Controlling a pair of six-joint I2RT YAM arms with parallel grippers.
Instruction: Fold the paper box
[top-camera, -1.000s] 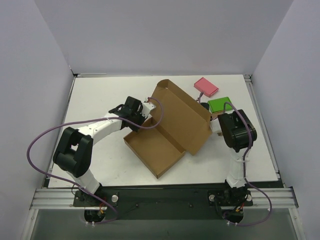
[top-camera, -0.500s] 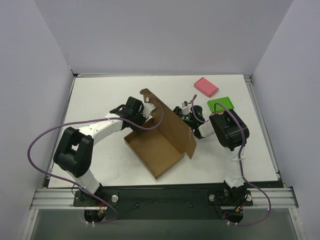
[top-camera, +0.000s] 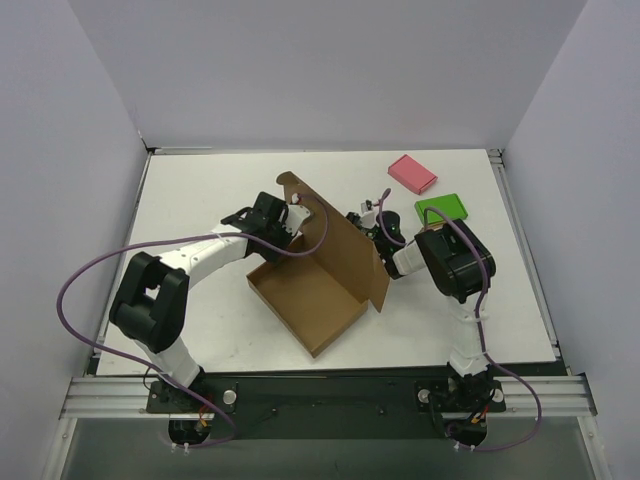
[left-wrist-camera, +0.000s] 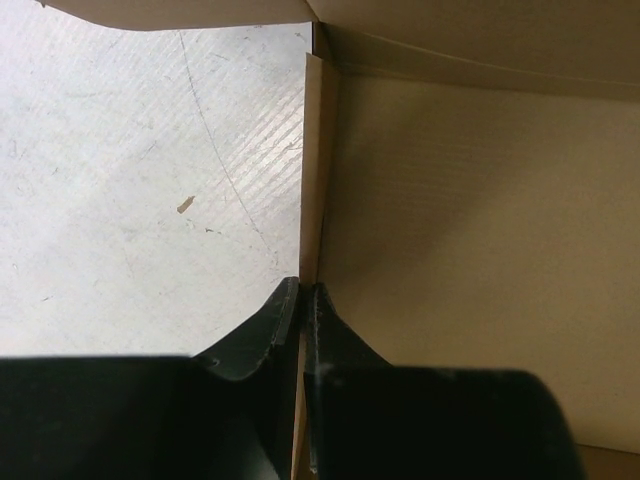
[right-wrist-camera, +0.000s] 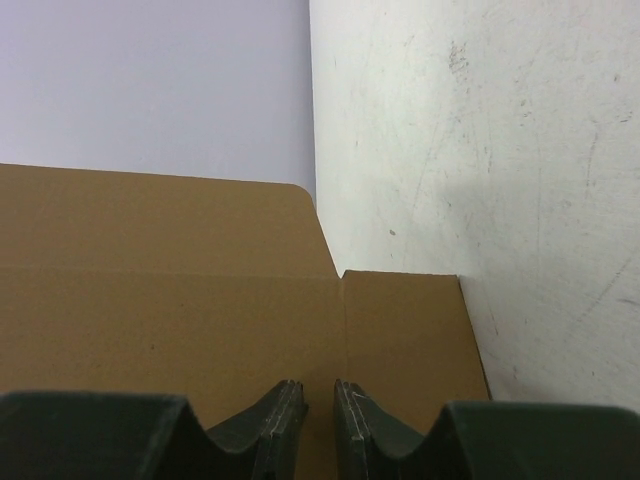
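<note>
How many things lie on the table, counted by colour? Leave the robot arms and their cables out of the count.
Brown: 1, the cardboard box
Pink: 1, the pink block
Green: 1, the green block
Total: 3

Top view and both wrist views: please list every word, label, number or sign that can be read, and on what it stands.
No text can be read in any view.
The box is plain brown cardboard.
The pink block and the green block show bare faces.
The table has only scratches and specks.
</note>
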